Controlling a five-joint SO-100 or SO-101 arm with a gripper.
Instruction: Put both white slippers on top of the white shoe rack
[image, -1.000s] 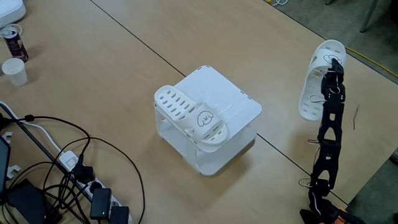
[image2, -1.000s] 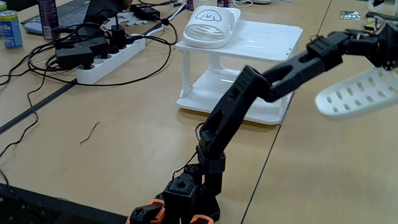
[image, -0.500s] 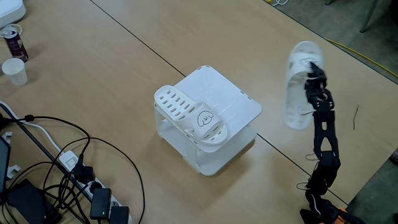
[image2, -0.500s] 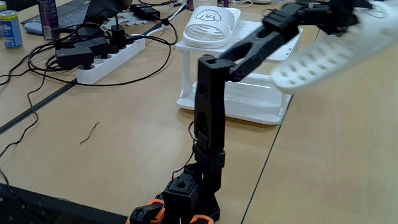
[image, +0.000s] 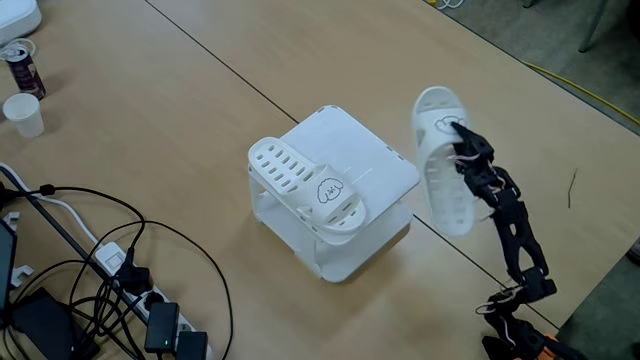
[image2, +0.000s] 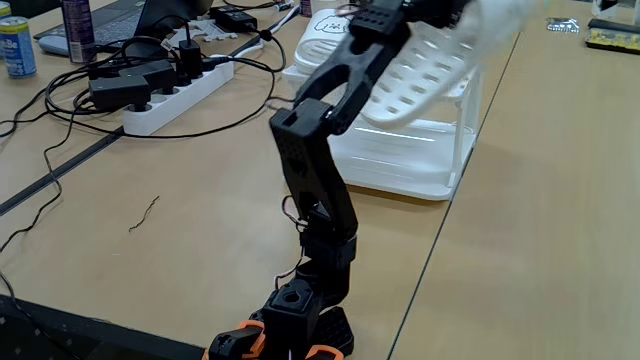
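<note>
Carrying 1 white slipper (image: 438, 165) in the air, clamped in the tool (image: 462, 150) near the strap end, sole hanging tilted beside the right edge of the shoe rack (image: 385, 172) as the higher fixed view shows it. Not yet resting on the shelf; appearing clear of the rack and the counter (image: 200, 110). Tool closing on the slipper's upper; exact finger spacing not readable.

Other slipper (image: 305, 188) already lying on the rack top, along the left front edge, toe overhanging slightly.

Risks noted:
- Holding the load near 1 end, so risking rotation or slip in the grip during the swing.
- Approaching low, so risking the dangling end striking the shelf edge and pushing the light rack.
- Releasing too near the right edge, so risking a tip-off onto the counter.
- Sweeping too far across, so risking a knock to the seated slipper.

In the lower fixed view, slipper (image2: 425, 70) blurring in front of the rack (image2: 420, 185).
</note>
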